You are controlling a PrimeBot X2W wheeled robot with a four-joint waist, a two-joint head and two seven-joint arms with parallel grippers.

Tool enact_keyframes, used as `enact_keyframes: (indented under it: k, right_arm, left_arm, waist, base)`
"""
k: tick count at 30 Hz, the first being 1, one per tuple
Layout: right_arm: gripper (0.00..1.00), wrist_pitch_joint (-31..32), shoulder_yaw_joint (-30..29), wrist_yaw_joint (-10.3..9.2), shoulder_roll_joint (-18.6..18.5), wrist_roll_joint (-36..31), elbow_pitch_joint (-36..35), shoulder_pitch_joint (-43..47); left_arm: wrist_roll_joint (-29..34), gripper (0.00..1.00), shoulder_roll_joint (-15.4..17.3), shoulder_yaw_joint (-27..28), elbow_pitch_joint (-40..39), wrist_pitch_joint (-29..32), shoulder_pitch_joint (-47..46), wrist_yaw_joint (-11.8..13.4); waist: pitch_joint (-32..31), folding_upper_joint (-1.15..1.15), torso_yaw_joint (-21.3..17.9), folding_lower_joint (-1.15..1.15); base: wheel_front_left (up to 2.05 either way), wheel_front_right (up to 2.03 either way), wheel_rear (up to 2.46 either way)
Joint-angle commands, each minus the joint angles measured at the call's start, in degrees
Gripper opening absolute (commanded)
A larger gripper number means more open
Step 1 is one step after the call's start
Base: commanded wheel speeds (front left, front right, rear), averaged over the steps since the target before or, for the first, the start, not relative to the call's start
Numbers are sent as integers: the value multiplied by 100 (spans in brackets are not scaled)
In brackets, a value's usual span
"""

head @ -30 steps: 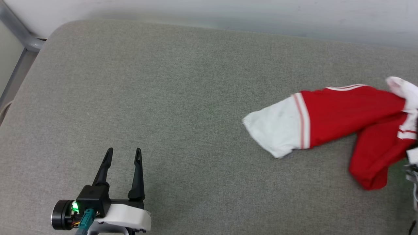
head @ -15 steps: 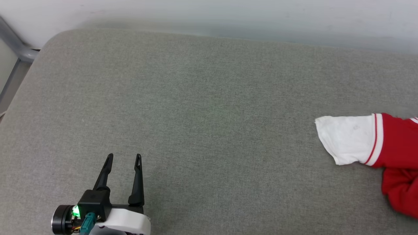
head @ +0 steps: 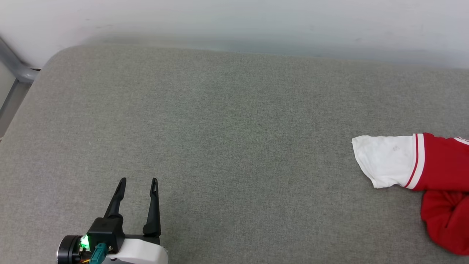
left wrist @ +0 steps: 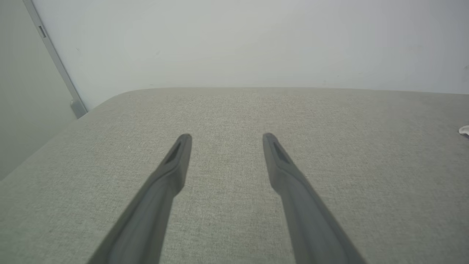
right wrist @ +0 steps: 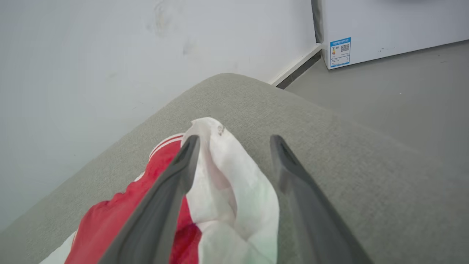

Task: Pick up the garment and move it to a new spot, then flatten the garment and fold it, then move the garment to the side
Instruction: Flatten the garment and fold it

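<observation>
Red garment (head: pixel 439 165) slumps within the spread right gripper (right wrist: pixel 234 138); the left gripper (head: pixel 138 180) gapes, empty.

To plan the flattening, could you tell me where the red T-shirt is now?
The T-shirt lies crumpled on the grey cushion at the head view's right edge, one white sleeve between the right end effector's open fingers.

The right gripper (right wrist: pixel 235 138) held its two long dark fingers well apart over the grey woven cushion (right wrist: pixel 348 154). The bright red soft T-shirt with white sleeves (right wrist: pixel 223 190) lay bunched between them, a white sleeve against the finger on the view's left. Beyond, a white unit with a blue label (right wrist: pixel 384 25), perhaps an appliance, stood on the grey floor (right wrist: pixel 395 80).
</observation>
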Motion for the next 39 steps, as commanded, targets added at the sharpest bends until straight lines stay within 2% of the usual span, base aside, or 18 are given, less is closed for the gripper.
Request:
enact_keyframes:
  k: [1,2,3,4,5,9,15,16,20,23,27,31,39]
  right_arm:
    - [100,-25,-53,-4,-52,-57,-93,37]
    - [100,-23,-270,-4,69,-425,-652,121]
    - [100,-23,-270,-4,69,-425,-652,121]
    - [100,-21,-345,-3,136,-645,-967,157]
    - [100,-22,-321,-3,363,-1148,-1895,198]
    - [100,438,131,-4,471,-1821,-3166,198]
    - [100,1755,1098,-5,300,-2275,-4613,122]
    - [100,2577,1551,-4,69,-2299,-4851,188]
    - [100,3847,2114,-4,-336,-2054,-4818,323]
    - [100,4789,2457,-5,-610,-1591,-4726,342]
    - [100,5652,2779,-5,-919,-1146,-4453,392]
    - [100,6068,3031,-5,-1091,-957,-4043,354]
    - [100,6156,3604,-3,-1054,-1052,-2928,247]
  left_arm:
    - [19,100,-4,28,-8,-15,35,3]
    - [21,100,-3,35,-23,-15,62,8]
    - [21,100,-3,35,-23,-15,62,8]
    - [23,100,-2,35,-31,-15,77,15]
    - [41,100,-2,28,-50,-15,104,29]
    - [65,100,-3,37,-68,-15,95,9]
    - [44,100,-3,29,-94,-15,20,-6]
    - [17,100,-3,10,-103,-15,1,7]
    - [-34,100,-3,-8,-105,-15,-21,30]
    - [-60,100,-3,-25,-114,-15,-46,42]
    - [-93,100,-3,-55,-118,-15,-122,49]
    - [-137,100,-3,-101,-105,-15,-232,25]
    - [-190,100,-3,-155,-109,-15,-401,48]
  waist:
    - [-13,0,-6,0]
    - [-44,0,-13,0]
    - [-44,0,-13,0]
    - [-59,0,-15,0]
    - [-102,0,-19,0]
    - [-115,0,-2,0]
    - [-82,0,76,0]
    - [-45,0,126,0]
    - [20,0,185,0]
    - [85,0,221,0]
    - [214,0,269,0]
    - [386,0,354,0]
    - [712,0,518,0]
  base:
    - [0,0,0]
    - [0,0,0]
    - [0,0,0]
    - [0,0,0]
    - [0,0,0]
    - [0,0,0]
    - [0,0,0]
    - [0,0,0]
    - [0,0,0]
    - [0,0,0]
    - [0,0,0]
    - [0,0,0]
    - [0,0,0]
